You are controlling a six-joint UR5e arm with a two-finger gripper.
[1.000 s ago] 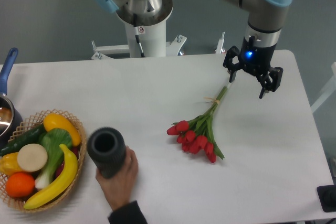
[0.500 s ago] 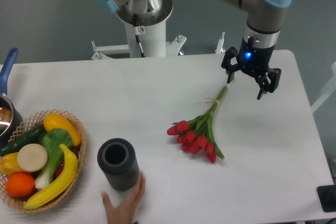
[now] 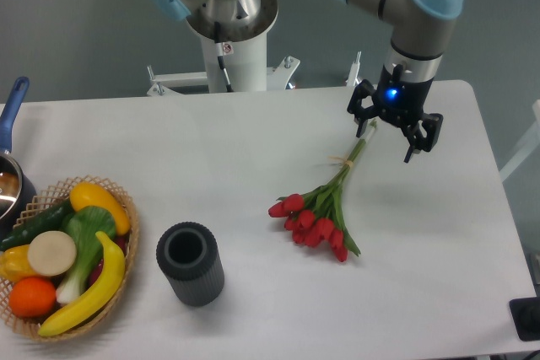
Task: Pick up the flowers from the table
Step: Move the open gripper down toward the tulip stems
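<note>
One bunch of flowers [image 3: 319, 212] lies on your table [image 3: 253, 149].

Red heads point down-left, stems up-right toward your end effector [image 3: 391, 126], which hangs spread and holds nothing. One basket [image 3: 126, 208] holds fruit and vegetables. One dark cup [image 3: 190, 263] stands nearby.

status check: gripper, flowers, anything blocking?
Gripper open, empty, above the stem ends. Flowers flat on the table, not grasped. Dark vase and fruit basket well to the side; nothing in the way.
</note>
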